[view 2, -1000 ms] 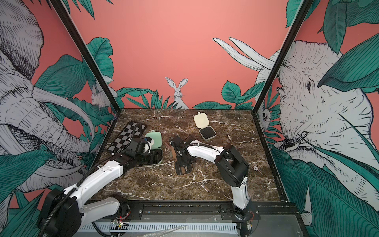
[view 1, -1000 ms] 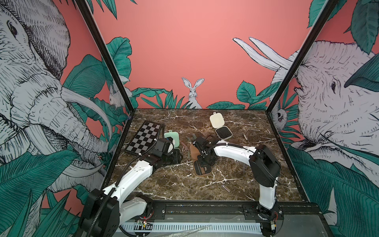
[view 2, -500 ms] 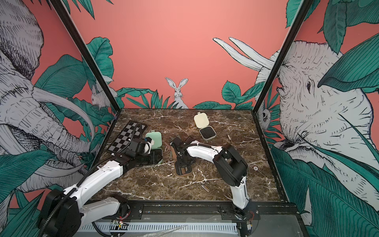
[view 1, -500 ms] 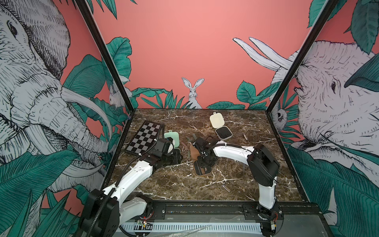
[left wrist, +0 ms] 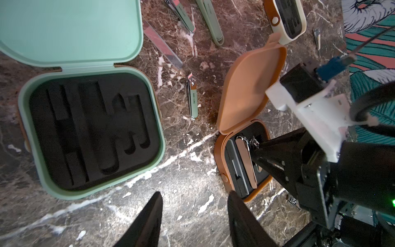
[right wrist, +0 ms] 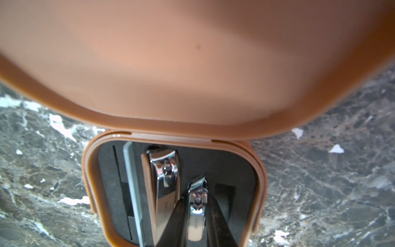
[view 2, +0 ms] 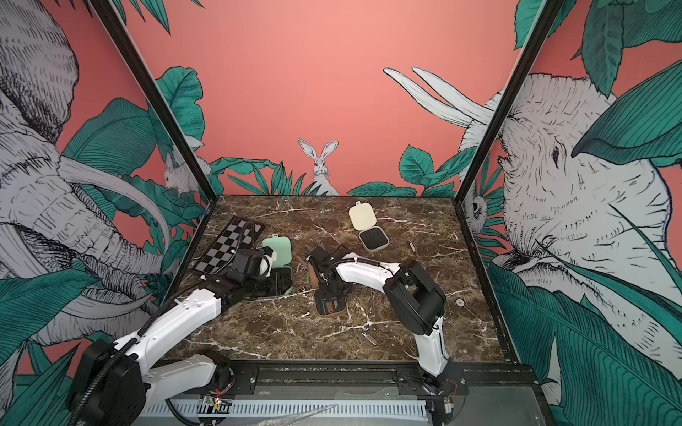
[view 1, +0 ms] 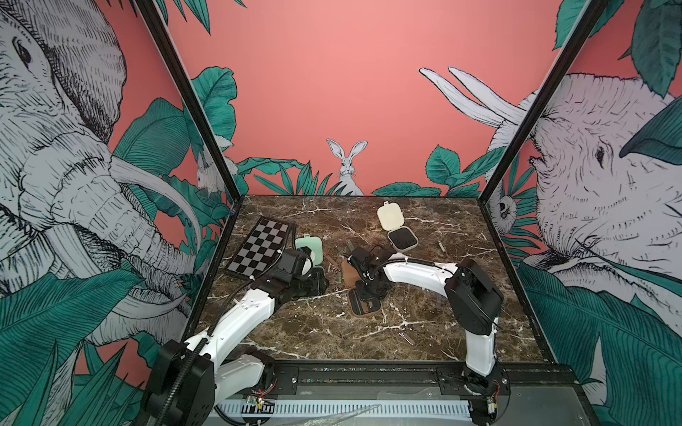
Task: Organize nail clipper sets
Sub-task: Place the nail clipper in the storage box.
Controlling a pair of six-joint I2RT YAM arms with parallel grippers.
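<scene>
The small clipper [right wrist: 196,211] is seen lying in the brown case [right wrist: 259,181], just beside the large clipper [right wrist: 164,184] and the grey file [right wrist: 132,181] already bedded there. Its long axis is laid parallel to theirs, from the latch side to the hinge, and its cutting head is pointed at the hinge.

The right gripper [right wrist: 196,200] is set astride it, one finger close along each flank. Whether the clipper is clamped or just freed cannot be told.

Against the earlier top views almost nothing is found changed: the right arm is still bent over the same case, mid-table. From this it is judged that the setting-down is at its end, that release and withdrawal are due, and that the brown set is nearly filled.

The left gripper [left wrist: 195,193] is held open and empty above the table [left wrist: 181,213], between the brown case and the mint case [left wrist: 159,128], whose slots are all bare. A mint clipper [left wrist: 192,98] is left on the table beside it. The cream case [view 1: 391,217] is laid open farther back.
</scene>
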